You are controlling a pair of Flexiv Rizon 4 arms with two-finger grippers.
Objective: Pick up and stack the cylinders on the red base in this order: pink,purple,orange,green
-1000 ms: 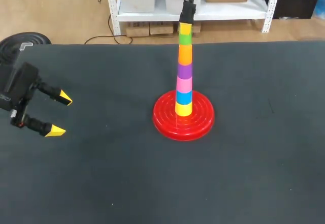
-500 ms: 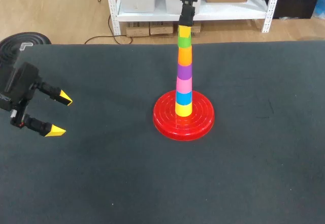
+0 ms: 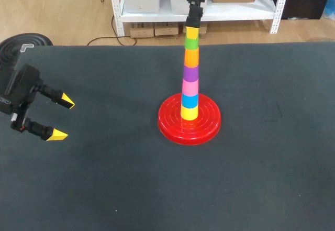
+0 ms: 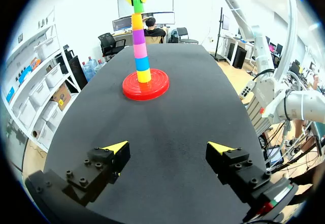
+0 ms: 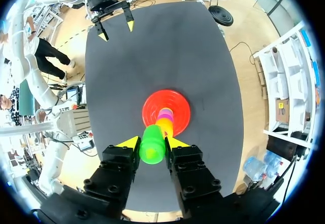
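Observation:
A tower stands on the red base (image 3: 207,129) at the table's middle: yellow, blue, pink (image 3: 189,87), purple (image 3: 190,73), orange (image 3: 190,57), then the green cylinder (image 3: 191,44) on top. My right gripper (image 3: 192,32) comes straight down from above and is shut on the green cylinder (image 5: 151,144); both fingers press its sides in the right wrist view, with the base (image 5: 177,104) below. My left gripper (image 3: 57,118) hovers open and empty near the table's left edge. From the left wrist view its gripper (image 4: 170,147) faces the tower (image 4: 141,51) far ahead.
Dark table mat (image 3: 104,178) all around the base, with nothing else lying on it. The left gripper (image 5: 116,30) shows at the far end of the table in the right wrist view.
The right gripper and the green cylinder have swayed slightly at the top of the tower. The left arm has kept still.

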